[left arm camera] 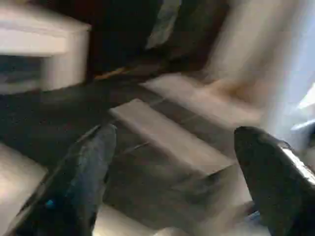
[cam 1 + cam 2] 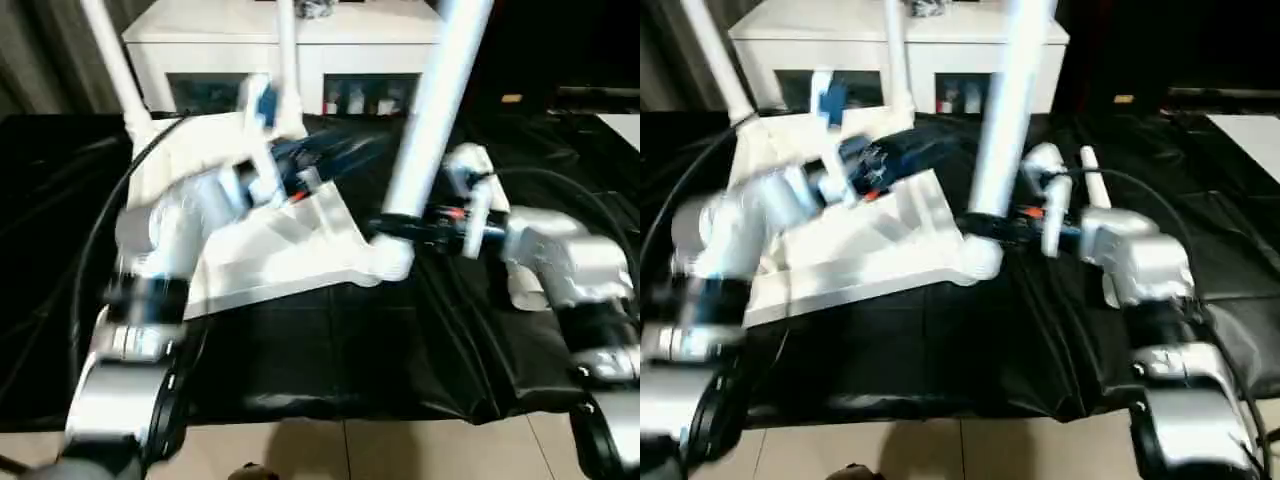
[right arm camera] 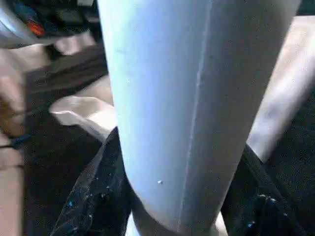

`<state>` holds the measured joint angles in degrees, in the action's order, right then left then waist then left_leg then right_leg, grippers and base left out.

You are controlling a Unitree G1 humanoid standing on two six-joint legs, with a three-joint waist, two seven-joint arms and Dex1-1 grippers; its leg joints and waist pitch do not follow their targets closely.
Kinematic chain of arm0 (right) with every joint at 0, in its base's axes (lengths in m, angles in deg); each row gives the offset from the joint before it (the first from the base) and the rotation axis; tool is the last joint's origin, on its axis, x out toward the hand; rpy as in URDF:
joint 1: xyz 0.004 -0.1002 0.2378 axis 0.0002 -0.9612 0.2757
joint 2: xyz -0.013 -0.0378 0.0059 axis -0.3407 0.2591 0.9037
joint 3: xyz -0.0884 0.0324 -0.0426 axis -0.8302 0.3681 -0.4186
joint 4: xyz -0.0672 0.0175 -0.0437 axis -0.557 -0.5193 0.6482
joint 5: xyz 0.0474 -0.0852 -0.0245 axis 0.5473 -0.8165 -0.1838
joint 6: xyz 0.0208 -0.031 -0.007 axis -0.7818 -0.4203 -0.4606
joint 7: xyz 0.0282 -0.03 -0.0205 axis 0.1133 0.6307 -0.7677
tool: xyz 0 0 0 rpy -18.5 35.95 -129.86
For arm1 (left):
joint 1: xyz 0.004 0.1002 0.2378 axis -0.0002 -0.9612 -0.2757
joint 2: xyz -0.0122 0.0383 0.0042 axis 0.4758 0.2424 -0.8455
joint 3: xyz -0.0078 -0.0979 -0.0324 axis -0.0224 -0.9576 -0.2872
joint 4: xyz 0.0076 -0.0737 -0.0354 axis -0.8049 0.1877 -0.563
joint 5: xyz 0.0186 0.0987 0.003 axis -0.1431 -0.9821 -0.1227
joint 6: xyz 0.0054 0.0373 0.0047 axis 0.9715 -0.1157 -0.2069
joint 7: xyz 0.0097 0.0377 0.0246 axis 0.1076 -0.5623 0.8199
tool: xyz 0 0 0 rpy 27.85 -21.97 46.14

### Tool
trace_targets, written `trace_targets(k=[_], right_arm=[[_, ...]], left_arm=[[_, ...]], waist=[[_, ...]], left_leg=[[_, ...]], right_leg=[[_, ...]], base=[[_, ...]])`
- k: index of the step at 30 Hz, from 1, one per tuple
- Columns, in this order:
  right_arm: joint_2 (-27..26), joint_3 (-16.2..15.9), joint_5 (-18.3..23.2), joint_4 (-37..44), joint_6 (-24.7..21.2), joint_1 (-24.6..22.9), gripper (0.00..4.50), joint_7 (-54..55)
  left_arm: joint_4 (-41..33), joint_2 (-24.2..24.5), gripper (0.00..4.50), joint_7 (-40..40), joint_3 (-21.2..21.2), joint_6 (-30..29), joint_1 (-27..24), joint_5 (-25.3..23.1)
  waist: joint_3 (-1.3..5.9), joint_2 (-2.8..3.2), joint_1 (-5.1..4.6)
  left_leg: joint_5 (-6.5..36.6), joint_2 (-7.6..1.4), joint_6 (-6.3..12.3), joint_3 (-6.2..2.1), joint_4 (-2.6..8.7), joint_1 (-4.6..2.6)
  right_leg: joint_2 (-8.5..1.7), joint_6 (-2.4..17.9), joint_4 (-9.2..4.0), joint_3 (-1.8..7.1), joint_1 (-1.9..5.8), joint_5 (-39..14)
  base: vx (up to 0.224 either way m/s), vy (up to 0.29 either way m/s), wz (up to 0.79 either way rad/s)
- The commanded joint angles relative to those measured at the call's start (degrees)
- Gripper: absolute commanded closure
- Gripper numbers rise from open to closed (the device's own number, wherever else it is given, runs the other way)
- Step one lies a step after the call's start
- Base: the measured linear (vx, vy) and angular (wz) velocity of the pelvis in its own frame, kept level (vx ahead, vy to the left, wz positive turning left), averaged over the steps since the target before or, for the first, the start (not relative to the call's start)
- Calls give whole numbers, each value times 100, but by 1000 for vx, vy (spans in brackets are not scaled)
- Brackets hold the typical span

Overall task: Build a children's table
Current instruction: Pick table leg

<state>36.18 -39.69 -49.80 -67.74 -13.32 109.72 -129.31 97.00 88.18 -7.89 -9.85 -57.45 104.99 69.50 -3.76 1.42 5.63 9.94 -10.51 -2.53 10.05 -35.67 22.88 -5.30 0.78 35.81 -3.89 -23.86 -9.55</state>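
The children's table lies upside down on a black sheet, its white square top (image 2: 290,250) showing ribs. Two white legs stand up from it: one at the far left (image 2: 115,60) and one at the back (image 2: 287,70); a thick near one (image 2: 430,110) is held in the air beside the front right corner. My right gripper (image 2: 400,225) is shut on this near leg (image 3: 197,98) just above its lower end, with its black fingers (image 3: 93,196) on either side. Over the black sheet past the top's right edge, my left gripper (image 1: 176,132) is open, its fingers (image 1: 83,177) wide apart around nothing.
A white cabinet (image 2: 280,45) with dark glass doors stands right behind the table. The black sheet (image 2: 330,360) covers the work surface to its front edge, with beige floor (image 2: 400,450) below. A flat white piece (image 2: 625,125) lies at the far right.
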Motion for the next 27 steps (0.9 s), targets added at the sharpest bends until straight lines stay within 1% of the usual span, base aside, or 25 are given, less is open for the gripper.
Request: trace_targets(k=[1, 2, 3, 4, 5, 6, 7, 8, 10, 11, 12, 13, 14, 15, 16, 17, 19, 20, 21, 22, 23, 24, 26, 27], right_arm=[[-79, 107, -187, 228, 261, -89, 264, 428], [-118, 102, -244, 279, 345, -156, 264, 576], [-142, 103, -281, 337, 394, -217, 264, 674], [-211, 127, -399, 348, 543, -276, 264, 923], [-223, 134, -422, 350, 572, -287, 264, 972], [-276, 172, -488, 354, 715, -338, 264, 1149], [-310, 200, -504, 353, 809, -368, 264, 1234], [-329, 230, -540, 365, 887, -424, 264, 1362], [-327, 249, -554, 390, 907, -500, 264, 1486], [-308, 255, -591, 409, 887, -583, 264, 1598], [-295, 260, -607, 431, 877, -624, 264, 1643], [-277, 260, -593, 485, 849, -674, 264, 1618], [-257, 247, -584, 557, 836, -722, 264, 1569], [-230, 230, -574, 614, 813, -759, 264, 1504], [-228, 229, -572, 620, 811, -763, 264, 1498], [-178, 198, -517, 731, 775, -838, 264, 1405], [-145, 197, -405, 853, 660, -902, 264, 1336], [-110, 168, -380, 917, 626, -955, 264, 1266], [-100, 158, -379, 938, 623, -975, 264, 1256], [-62, 122, -379, 1009, 621, -1044, 264, 1226], [-62, 123, -375, 1019, 615, -1052, 264, 1225], [-71, 135, -344, 1085, 572, -1105, 264, 1228], [-82, 149, -330, 1158, 527, -1164, 264, 1251], [-86, 149, -326, 1182, 516, -1181, 264, 1254]], left_arm=[[222, 119, 4, 64, 504, 629, -176, -669], [297, 157, 4, -30, 649, 833, -246, -803], [330, 166, 4, -152, 733, 935, -291, -841], [485, 186, 4, -371, 937, 1342, -332, -1013], [515, 188, 4, -412, 978, 1427, -339, -1051], [669, 194, 4, -567, 1156, 1800, -367, -1222], [777, 196, 4, -645, 1260, 2023, -381, -1328], [925, 182, 4, -711, 1386, 2245, -395, -1454], [1100, 144, 4, -786, 1490, 2388, -401, -1555], [1289, 124, 4, -928, 1616, 2560, -400, -1657], [1372, 121, 31, -996, 1686, 2679, -401, -1722], [1452, 105, 31, -1120, 1705, 2695, -402, -1703], [1535, 143, 39, -1191, 1768, 2737, -403, -1762], [1641, 185, 51, -1238, 1824, 2717, -388, -1819], [1656, 188, 51, -1242, 1829, 2719, -386, -1826], [1952, 236, 66, -1302, 1917, 2828, -336, -1978], [2230, 243, 84, -1339, 1955, 2907, -285, -2091], [2304, 247, 88, -1396, 1976, 2914, -288, -2118], [2320, 248, 105, -1410, 1979, 2905, -292, -2124], [2367, 252, 105, -1457, 1989, 2881, -305, -2143], [2374, 255, 116, -1473, 1993, 2875, -310, -2145], [2424, 281, 125, -1582, 2022, 2844, -343, -2157], [2487, 303, 141, -1584, 2041, 2791, -352, -2199], [2500, 308, 156, -1578, 2040, 2801, -350, -2209]], waist=[[500, -14, 17], [497, 12, 15], [504, 74, 15], [510, 46, 14], [522, 46, 7], [521, 68, 21], [520, 84, 26], [523, 80, 27], [527, 74, 31], [530, 74, 30], [516, 67, 46], [526, 62, 43], [522, 100, 43], [517, 85, 39], [514, 87, 30], [511, 76, 17], [495, 81, -3], [492, 83, -6], [494, 81, -15], [490, 99, -20], [490, 99, -20], [496, 100, -29], [495, 91, -38], [494, 92, -40]], left_leg=[[1130, -208, 44, -90, 440, -145], [1184, -204, -7, -86, 444, -153], [1187, -202, -58, -99, 448, -150], [1169, -200, -59, -95, 449, -148], [1167, -203, -91, -91, 447, -149], [1175, -213, -92, -94, 452, -155], [1188, -208, -81, -103, 455, -148], [1227, -209, -91, -97, 454, -158], [1222, -209, -83, -84, 455, -159], [1210, -206, -79, -83, 452, -156], [1200, -200, -35, -77, 456, -158], [1183, -204, -35, -72, 450, -155], [1202, -203, -36, -74, 451, -153], [1242, -201, -24, -71, 454, -154], [1313, -207, -22, -78, 461, -153], [1380, -204, -22, -78, 463, -157], [1440, -200, 2, -84, 470, -147], [1468, -203, -2, -82, 472, -159], [1474, -205, 7, -86, 472, -155], [1509, -215, -3, -90, 477, -155], [1509, -215, -3, -90, 477, -155], [1513, -218, -4, -95, 480, -158], [1514, -216, 2, -90, 476, -157], [1513, -215, 9, -89, 475, -152]], right_leg=[[-288, 1047, -429, 197, 346, -1173], [-289, 992, -458, 202, 321, -1292], [-290, 998, -436, 201, 319, -1253], [-285, 1022, -461, 201, 308, -1112], [-280, 1075, -410, 201, 318, -990], [-286, 1156, -405, 199, 303, -842], [-289, 1179, -410, 196, 307, -807], [-287, 1203, -398, 199, 311, -694], [-285, 1243, -369, 207, 326, -540], [-289, 1270, -355, 208, 334, -499], [-297, 1247, -389, 215, 333, -602], [-303, 1262, -372, 218, 342, -570], [-302, 1273, -372, 216, 337, -580], [-298, 1262, -394, 216, 335, -619], [-299, 1259, -392, 215, 341, -672], [-300, 1262, -399, 213, 339, -756], [-305, 1220, -423, 214, 345, -941], [-303, 1209, -429, 216, 338, -996], [-308, 1203, -433, 218, 341, -1021], [-319, 1213, -441, 221, 337, -1063], [-319, 1213, -441, 221, 337, -1063], [-314, 1262, -433, 217, 329, -1015], [-312, 1305, -428, 217, 328, -995], [-318, 1307, -430, 218, 331, -1010]], base=[[0, 0, 0], [0, 0, 0], [0, 0, 0], [0, 0, 0], [0, 0, 0], [0, 0, 0], [0, 0, 0], [0, 0, 0], [0, 0, 0], [0, 0, 0], [0, 0, 0], [0, 0, 0], [0, 0, 0], [0, 0, 0], [0, 0, 0], [0, 0, 0], [0, 0, 0], [0, 0, 0], [0, 0, 0], [0, 0, 0], [0, 0, 0], [0, 0, 0], [0, 0, 0], [0, 0, 0]])
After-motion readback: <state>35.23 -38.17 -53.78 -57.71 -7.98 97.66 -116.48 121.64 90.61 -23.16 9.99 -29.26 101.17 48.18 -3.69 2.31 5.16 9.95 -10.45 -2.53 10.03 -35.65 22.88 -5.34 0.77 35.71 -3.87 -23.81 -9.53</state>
